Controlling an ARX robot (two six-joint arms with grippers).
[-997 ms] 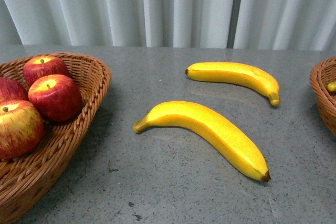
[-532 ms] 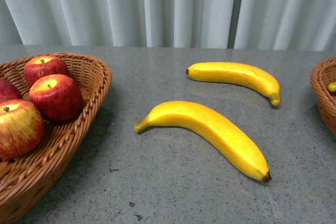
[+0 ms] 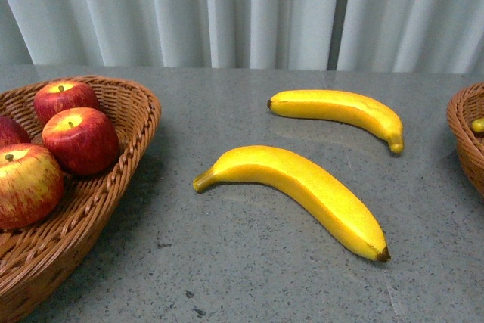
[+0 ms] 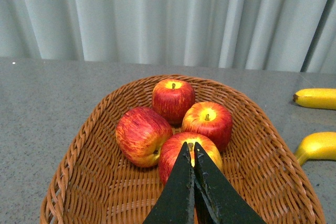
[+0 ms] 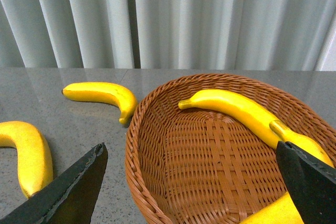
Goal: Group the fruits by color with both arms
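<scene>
two bananas lie loose on the grey desk [image 3: 227, 277]; the near banana [image 3: 299, 191] curves across the middle of the front frame, and the far banana [image 3: 340, 107] sits above it toward the upper right; they lie apart from each other and from both baskets. four red apples [image 4: 173, 98] rest together in the left basket [image 3: 147, 111], at the left edge of the front frame; no apple shows on the desk, so the red half looks done.

the left hand [image 4: 190, 148] has its fingers pressed together with nothing between them, and its wrist view shows it hanging just above the nearest apple; the right hand [image 5: 190, 150] is spread wide and empty above the right basket [image 3: 457, 122], which is cut off at the right edge of the front frame. one stored banana [image 5: 231, 106] lies plainly inside that basket; more yellow shows beside one finger, probably a second or third fruit, though the finger hides too much to count.

the step in hand seems to be the yellow sorting, between placements; the next move likely falls to the right arm; it would need to leave the basket, travel to the far banana, which is the closer one to that basket, and line its open fingers across the narrow width of the fruit rather than along its curve; the smooth skin may slip if it is gripped near a tapering tip.
</scene>
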